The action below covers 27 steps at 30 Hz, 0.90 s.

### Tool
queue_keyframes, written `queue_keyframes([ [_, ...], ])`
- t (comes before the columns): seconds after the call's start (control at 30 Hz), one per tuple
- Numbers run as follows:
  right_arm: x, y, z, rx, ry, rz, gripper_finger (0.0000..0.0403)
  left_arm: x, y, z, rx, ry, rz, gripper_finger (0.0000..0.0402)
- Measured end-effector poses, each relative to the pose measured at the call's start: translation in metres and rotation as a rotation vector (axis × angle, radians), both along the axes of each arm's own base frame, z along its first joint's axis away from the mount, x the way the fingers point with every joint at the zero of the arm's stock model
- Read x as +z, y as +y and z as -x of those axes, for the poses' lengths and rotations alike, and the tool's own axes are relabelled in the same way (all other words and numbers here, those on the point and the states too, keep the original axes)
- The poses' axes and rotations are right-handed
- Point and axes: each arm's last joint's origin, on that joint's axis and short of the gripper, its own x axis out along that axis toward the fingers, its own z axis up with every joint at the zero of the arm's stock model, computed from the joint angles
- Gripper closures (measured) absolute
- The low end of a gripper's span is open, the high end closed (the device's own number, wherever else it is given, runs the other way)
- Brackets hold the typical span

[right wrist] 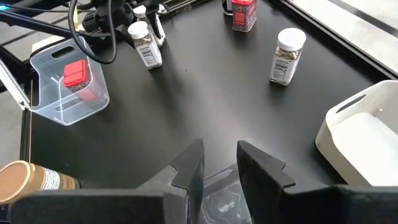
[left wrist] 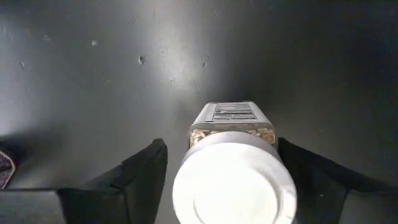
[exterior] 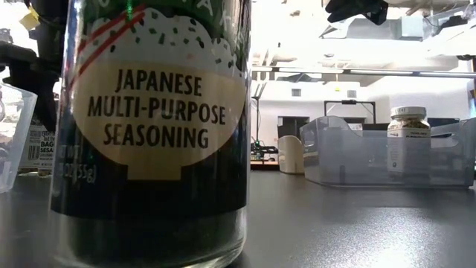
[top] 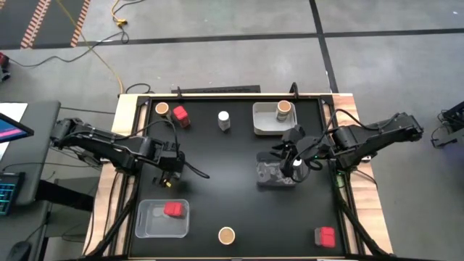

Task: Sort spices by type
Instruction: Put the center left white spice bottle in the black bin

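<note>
The left gripper (left wrist: 224, 180) straddles an upright white-lidded spice jar (left wrist: 232, 180) at left-centre of the black surface (top: 217, 167), fingers (left wrist: 134, 171) not yet touching. The right gripper (right wrist: 221, 165), part open and empty, hovers above a clear tray (top: 274, 176) right of centre.

Bare black tabletop (top: 217, 167) open mid-table; white-lidded jar (top: 224, 120) and clear tray (top: 148, 225) flank it.

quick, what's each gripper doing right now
left gripper: fingers either side of a white-lidded jar, grip cannot be told
right gripper: part open, holding nothing
</note>
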Motion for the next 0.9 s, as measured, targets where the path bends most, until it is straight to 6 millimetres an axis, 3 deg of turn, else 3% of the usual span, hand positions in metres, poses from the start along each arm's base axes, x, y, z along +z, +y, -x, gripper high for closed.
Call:
queue_keyframes([
  [0.4,0.000,0.000,0.000,0.001,0.001,0.002,0.0280,-0.001,0.000,0.002,0.018,0.023,0.014,0.0204],
  [0.73,0.005,-0.002,0.007,0.034,-0.011,0.041,0.0285,0.001,0.000,0.001,0.080,0.007,0.034,0.0194],
  [0.9,0.015,-0.013,0.025,0.043,-0.012,0.092,0.0306,0.023,0.000,-0.008,0.144,-0.078,0.065,0.0204],
])
